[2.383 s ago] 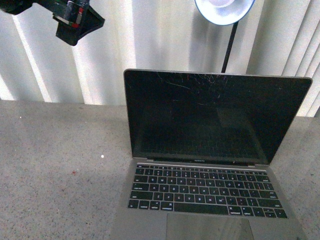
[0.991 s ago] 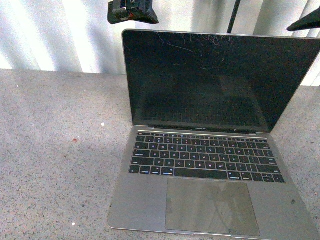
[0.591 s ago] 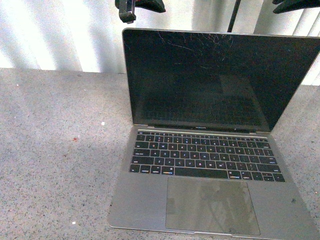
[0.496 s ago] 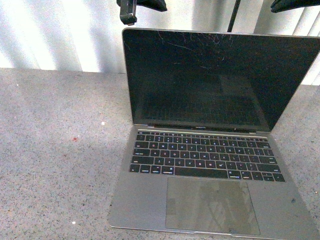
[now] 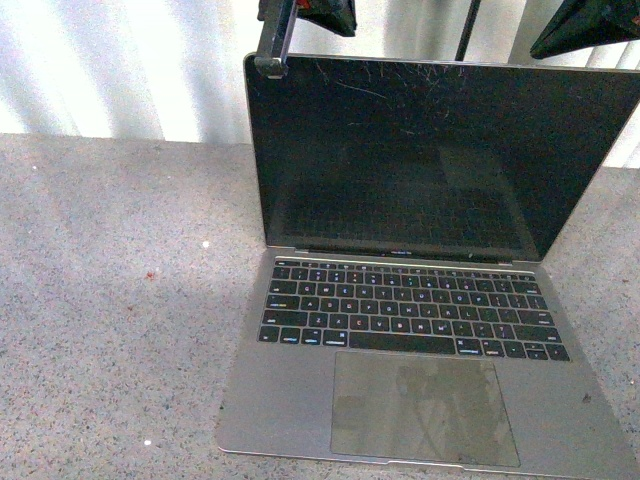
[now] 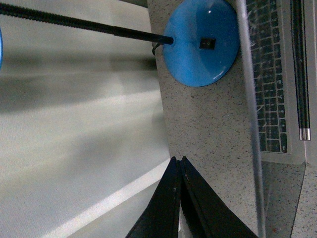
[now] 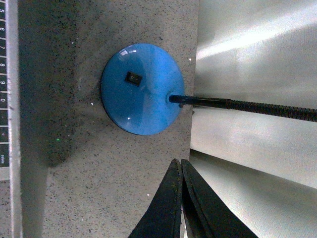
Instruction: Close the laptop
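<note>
The laptop (image 5: 400,160) stands open on the grey speckled table (image 5: 110,300), its scratched black screen upright and facing me, keyboard and trackpad in front. My left gripper (image 5: 270,62) is shut and its tip is just above and behind the lid's top edge, near the left corner. My right gripper (image 5: 545,45) is shut and hangs just above and behind the lid's top right edge. In the left wrist view the shut fingertips (image 6: 178,159) sit behind the lid's thin edge (image 6: 250,99). In the right wrist view the shut tips (image 7: 179,161) hover over the table behind the lid (image 7: 12,99).
A lamp with a round blue base (image 6: 203,42) and a black gooseneck stands behind the laptop; it also shows in the right wrist view (image 7: 141,89). Its pole (image 5: 465,30) rises behind the screen. Pale curtains (image 5: 120,60) hang behind the table.
My left gripper has moved a little down and to the right, still above the lid's top edge. My right gripper has dropped slightly at the top right. The laptop has not moved.
</note>
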